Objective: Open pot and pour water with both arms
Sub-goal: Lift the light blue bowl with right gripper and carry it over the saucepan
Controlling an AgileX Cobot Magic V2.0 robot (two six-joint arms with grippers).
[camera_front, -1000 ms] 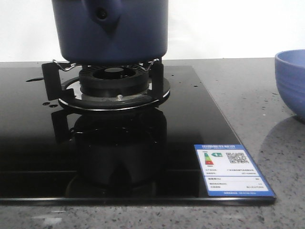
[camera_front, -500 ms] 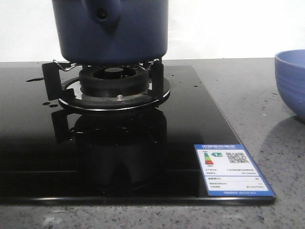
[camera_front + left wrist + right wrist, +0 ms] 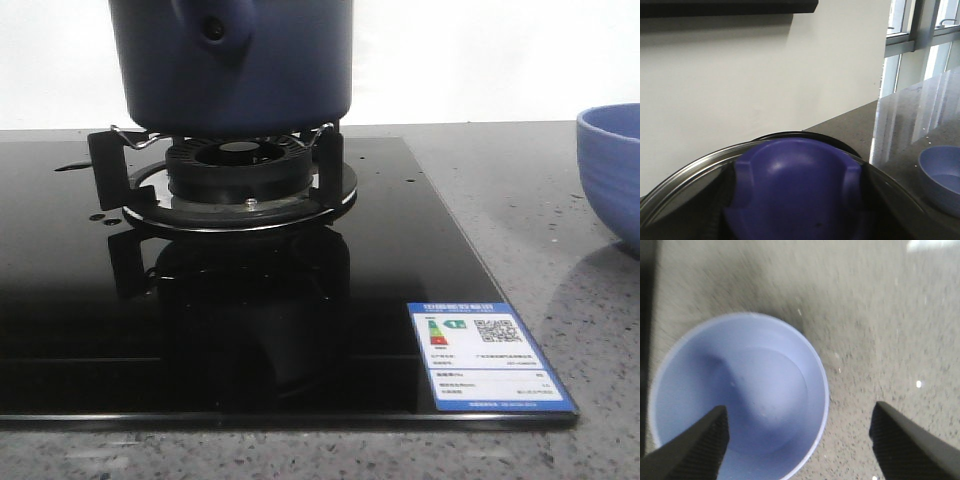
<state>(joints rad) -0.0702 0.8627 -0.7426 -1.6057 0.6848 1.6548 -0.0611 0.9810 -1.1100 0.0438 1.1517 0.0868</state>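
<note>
Grey speckled worktop (image 3: pixel 530 230) is carrying a black hob, where the pot (image 3: pixel 230 65) is sitting on its burner. Left claw is at the lid knob (image 3: pixel 795 192) — fingers blurred on either side of it, state unclear; right claw (image 3: pixel 800 440) is hovering spread over the bowl (image 3: pixel 740 395).

Sticker (image 3: pixel 488 356): blue-bordered white label at the near right corner of the black glass cooktop (image 3: pixel 80 330).
Header band: white characters on blue, too small to read.
Left graphic: coloured energy-rating bars with a green arrow tag; the grade cannot be made out.
Right graphic: a QR code.
Lower rows: fine printed lines, illegible.
Other surfaces: no readable text.
</note>
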